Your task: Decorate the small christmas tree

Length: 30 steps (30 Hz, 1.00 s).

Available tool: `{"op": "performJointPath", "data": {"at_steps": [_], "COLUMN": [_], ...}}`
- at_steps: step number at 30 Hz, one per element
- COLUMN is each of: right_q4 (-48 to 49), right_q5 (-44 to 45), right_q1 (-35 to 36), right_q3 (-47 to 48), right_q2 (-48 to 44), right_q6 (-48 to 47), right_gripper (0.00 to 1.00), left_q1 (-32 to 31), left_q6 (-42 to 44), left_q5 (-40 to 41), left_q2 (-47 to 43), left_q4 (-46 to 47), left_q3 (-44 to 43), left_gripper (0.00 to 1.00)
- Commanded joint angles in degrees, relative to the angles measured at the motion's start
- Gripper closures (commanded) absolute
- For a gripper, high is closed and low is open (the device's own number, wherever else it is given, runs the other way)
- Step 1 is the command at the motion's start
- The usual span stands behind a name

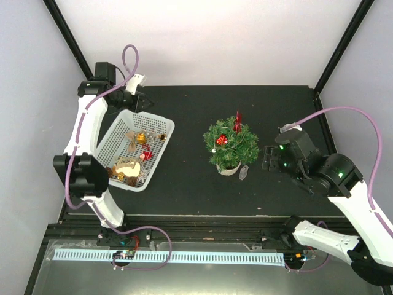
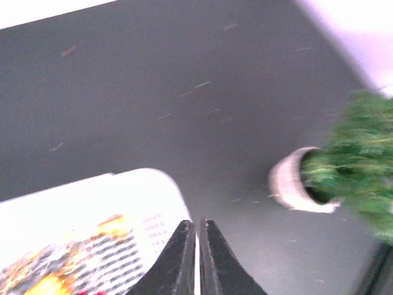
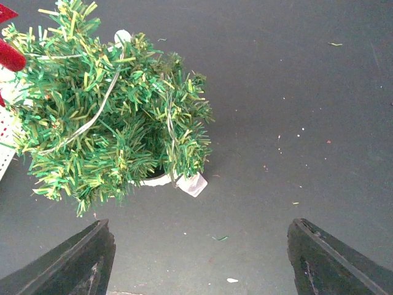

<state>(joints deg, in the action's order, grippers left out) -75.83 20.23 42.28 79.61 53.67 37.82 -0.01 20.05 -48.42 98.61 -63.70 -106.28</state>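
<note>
The small christmas tree stands mid-table in a whitish pot, with red ornaments on its top and side. It also shows in the right wrist view and blurred in the left wrist view. My right gripper is open and empty, just right of the tree; its fingers are spread wide. My left gripper is shut and empty, at the far corner of the white mesh basket; its fingertips are pressed together above the basket rim.
The basket holds red and gold ornaments. A small clear tag lies by the tree's pot. Black frame posts stand at the back corners. A light strip runs along the near edge.
</note>
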Motion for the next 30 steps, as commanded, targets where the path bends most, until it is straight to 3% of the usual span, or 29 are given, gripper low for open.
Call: {"op": "performJointPath", "data": {"at_steps": [1, 4, 10, 30], "right_q4": [0.51, 0.69, 0.26, 0.11], "right_q5": [-0.59, -1.40, -2.02, -2.64], "right_q1": [-0.19, -0.21, -0.22, -0.25], "right_q3": [-0.94, -1.92, -2.57, -3.68], "right_q2": [-0.47, -0.59, -1.08, -1.93], "right_q6": [0.22, 0.47, 0.93, 1.65], "right_gripper": [0.22, 0.22, 0.22, 0.22], "left_q1": [2.21, 4.99, 7.55, 10.66], "left_q6": [-8.36, -9.96, -10.99, -8.98], "left_q5": [29.90, 29.70, 32.41, 24.35], "left_q2": [6.58, 14.95, 20.19, 27.91], "left_q4": [3.46, -2.61, -1.19, -3.22], "left_q3": [0.51, -2.64, -1.53, 0.42], "left_gripper": [0.98, 0.93, 0.83, 0.80]}}
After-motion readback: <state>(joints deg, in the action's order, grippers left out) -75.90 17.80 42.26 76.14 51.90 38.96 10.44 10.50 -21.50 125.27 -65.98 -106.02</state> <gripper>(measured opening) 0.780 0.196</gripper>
